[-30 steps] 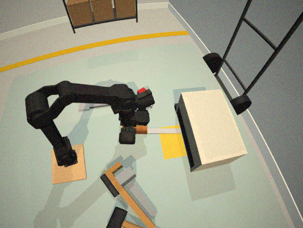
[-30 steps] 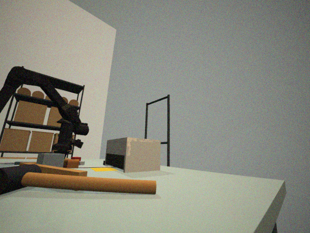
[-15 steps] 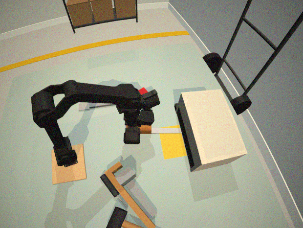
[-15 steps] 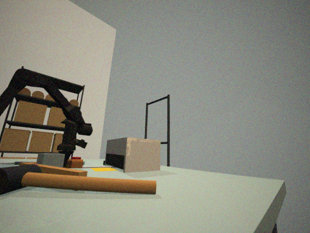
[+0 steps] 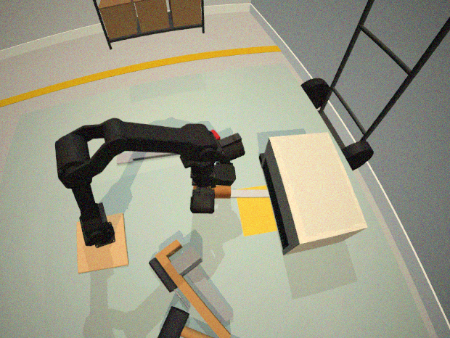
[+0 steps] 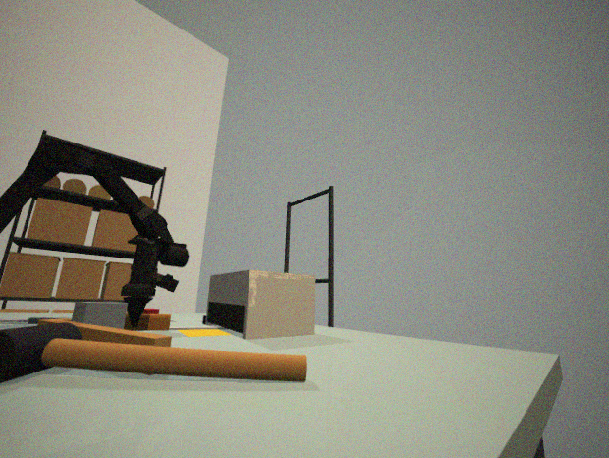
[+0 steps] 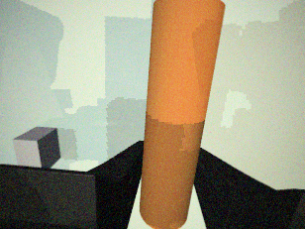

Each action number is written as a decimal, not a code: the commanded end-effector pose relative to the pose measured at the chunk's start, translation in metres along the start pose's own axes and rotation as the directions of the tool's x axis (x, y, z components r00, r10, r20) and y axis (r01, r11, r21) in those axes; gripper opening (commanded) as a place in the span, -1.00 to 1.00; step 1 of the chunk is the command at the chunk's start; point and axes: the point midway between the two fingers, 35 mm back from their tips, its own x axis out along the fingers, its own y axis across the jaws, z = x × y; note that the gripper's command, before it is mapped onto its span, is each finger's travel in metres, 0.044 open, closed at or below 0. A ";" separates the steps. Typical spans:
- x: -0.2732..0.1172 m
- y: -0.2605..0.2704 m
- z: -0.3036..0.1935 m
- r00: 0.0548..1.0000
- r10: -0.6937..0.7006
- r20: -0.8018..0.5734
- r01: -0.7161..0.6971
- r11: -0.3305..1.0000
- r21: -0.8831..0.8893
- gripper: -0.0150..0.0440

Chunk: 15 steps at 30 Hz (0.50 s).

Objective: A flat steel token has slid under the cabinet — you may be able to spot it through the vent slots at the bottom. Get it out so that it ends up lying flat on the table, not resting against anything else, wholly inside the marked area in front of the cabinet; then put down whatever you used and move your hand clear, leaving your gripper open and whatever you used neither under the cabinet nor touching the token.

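Observation:
My gripper points down and is shut on the orange round handle of a long tool, low over the table. The tool's pale flat blade runs from the handle across the far part of the yellow marked area to the dark front opening of the cream cabinet. The blade's far end is hidden by the cabinet. The steel token is not visible in any view.
A red block is partly hidden behind the arm. An orange angled piece lies nearer the top view's bottom edge, beside a black-headed tool with a round orange handle. A small grey block shows in the wrist view.

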 end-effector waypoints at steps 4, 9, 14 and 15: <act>-0.001 0.000 0.010 1.000 0.001 0.006 -0.001 1.000 -0.003 -0.49; -0.001 0.000 0.016 1.000 0.001 0.007 -0.001 1.000 -0.003 -0.49; -0.001 0.001 0.021 1.000 0.001 0.007 -0.001 1.000 -0.003 -0.49; -0.001 0.001 0.022 1.000 0.001 0.007 -0.001 1.000 -0.003 -0.49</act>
